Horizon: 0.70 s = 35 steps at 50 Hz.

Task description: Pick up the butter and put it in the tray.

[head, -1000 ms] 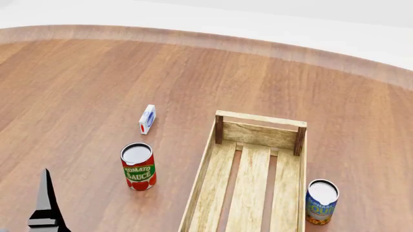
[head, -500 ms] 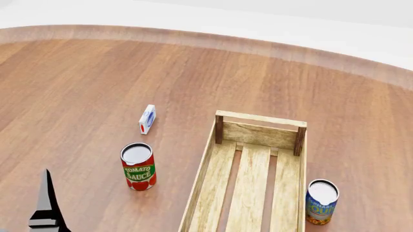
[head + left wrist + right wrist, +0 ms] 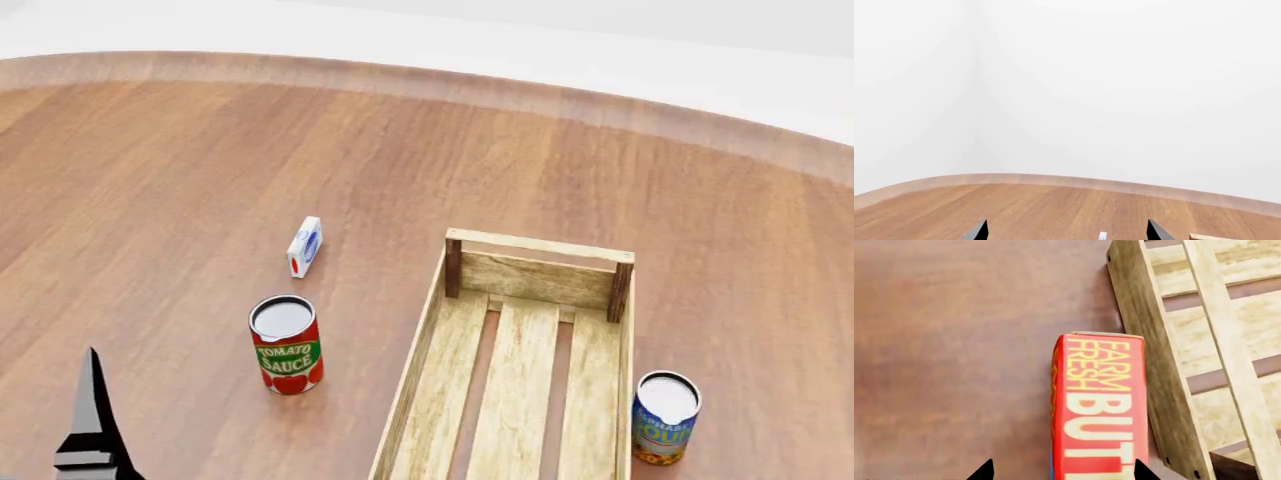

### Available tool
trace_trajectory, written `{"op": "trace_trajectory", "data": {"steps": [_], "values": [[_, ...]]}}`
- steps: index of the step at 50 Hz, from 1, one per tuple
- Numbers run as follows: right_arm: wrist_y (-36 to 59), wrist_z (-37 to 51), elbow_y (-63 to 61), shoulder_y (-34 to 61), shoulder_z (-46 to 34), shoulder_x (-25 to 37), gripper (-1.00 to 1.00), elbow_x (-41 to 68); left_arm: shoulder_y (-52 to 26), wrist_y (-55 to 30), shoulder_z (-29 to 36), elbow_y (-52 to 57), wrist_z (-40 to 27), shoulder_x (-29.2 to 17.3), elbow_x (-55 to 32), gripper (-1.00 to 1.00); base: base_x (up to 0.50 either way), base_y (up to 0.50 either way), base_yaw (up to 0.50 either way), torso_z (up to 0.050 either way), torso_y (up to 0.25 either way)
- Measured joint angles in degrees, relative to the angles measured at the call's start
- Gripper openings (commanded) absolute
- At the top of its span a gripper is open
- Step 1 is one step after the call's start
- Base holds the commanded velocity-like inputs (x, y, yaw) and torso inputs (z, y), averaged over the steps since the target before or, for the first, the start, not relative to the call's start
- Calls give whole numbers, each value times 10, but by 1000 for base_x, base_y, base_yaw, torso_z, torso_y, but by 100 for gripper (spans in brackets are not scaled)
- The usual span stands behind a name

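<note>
We judge the red-orange rectangular butter carton (image 3: pixel 1101 405) light and stiff; beside the pale slatted wooden tray (image 3: pixel 1154 365), our right jaws stand released astride it, left jaws released, empty.

So in the head view the tray (image 3: pixel 514 370) runs from centre down to the bottom edge, right of the middle, with the tomato sauce can (image 3: pixel 286 344) off to its left and the small carton (image 3: pixel 304 246) above that can, further up the table (image 3: pixel 200 170). Another can (image 3: pixel 665 417) sits lower right, just beside the tray's right wall. In the right wrist view the butter (image 3: pixel 1099 410) stands on the table right beside the tray's outer wall (image 3: pixel 1154 365), outside it
</note>
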Motion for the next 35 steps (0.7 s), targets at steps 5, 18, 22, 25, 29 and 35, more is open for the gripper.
{"op": "trace_trajectory", "data": {"steps": [5, 18, 22, 25, 29, 35], "values": [[-3, 5, 0, -7, 3, 5, 100, 3, 0, 1, 0, -1, -1, -1, 0, 100, 0, 0, 0, 0, 0], [1, 13, -5, -14, 12, 15, 100, 12, -1, 4, 2, -4, -2, -2, -1, 100, 0, 0, 0, 0, 0], [3, 14, -6, -12, 14, 17, 100, 14, -1, 5, 3, -5, -3, -3, -1, 100, 0, 0, 0, 0, 0], [6, 14, -6, -10, 15, 19, 100, 14, -1, 6, 4, -6, -3, -3, -1, 100, 0, 0, 0, 0, 0], [9, 12, -5, -5, 15, 20, 100, 13, -1, 7, 4, -8, -3, -3, -1, 100, 0, 0, 0, 0, 0], [10, 7, -1, 4, 13, 20, 100, 10, -1, 9, 6, -11, -4, -4, 1, 100, 0, 0, 0, 0, 0]]}}
